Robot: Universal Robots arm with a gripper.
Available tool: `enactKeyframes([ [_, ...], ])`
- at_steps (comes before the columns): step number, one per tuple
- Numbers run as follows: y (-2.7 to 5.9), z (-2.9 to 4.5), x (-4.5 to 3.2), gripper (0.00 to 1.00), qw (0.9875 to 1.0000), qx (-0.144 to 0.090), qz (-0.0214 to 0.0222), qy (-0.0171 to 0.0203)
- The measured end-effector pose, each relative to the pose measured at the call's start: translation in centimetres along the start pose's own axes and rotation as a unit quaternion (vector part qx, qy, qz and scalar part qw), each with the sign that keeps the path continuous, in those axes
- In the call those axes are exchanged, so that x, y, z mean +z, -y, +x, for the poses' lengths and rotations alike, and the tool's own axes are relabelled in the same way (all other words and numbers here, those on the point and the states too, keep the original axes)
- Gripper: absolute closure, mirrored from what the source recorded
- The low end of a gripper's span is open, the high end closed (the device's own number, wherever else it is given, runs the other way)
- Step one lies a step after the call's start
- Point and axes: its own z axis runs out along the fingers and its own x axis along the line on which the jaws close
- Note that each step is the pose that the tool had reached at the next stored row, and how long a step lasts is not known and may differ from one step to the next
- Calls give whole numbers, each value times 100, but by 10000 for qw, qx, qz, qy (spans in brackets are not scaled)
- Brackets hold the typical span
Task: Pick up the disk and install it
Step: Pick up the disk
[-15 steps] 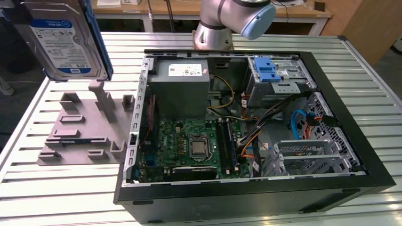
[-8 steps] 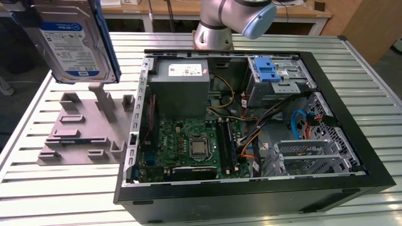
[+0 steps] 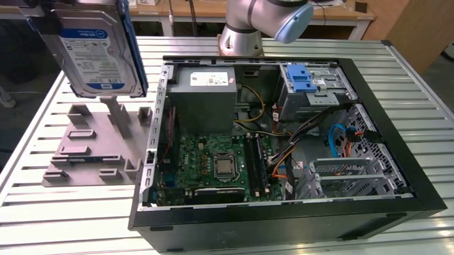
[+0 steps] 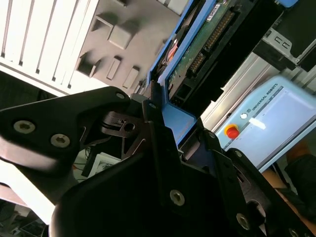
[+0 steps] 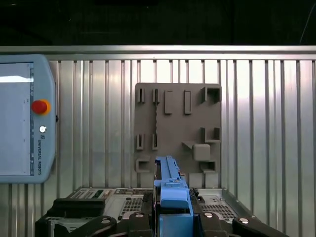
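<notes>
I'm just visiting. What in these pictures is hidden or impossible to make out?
Exterior view: the disk is cut off at its upper end by the picture's top edge.
First wrist view: the disk is seen edge-on, so its label is hidden; the gripper covers part of it.
Exterior view: inside the drive cage, its own walls mask the slots; a free one cannot be judged.

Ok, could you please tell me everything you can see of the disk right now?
The disk is a flat, silver-grey metal hard drive with a white-and-blue label, framed by blue plastic carrier rails. The second wrist view shows a green circuit board on its other face. It is held upright in the air, label towards the exterior camera, above the grey fixture plate and outside the open computer case. The gripper is shut on its blue rails, and nothing else visibly touches it.
</notes>
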Motion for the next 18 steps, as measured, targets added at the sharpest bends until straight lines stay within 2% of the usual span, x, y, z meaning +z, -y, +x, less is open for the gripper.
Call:
enactKeyframes([
  [18, 506, 137, -8, 64, 10000, 0, -1, 0],
])
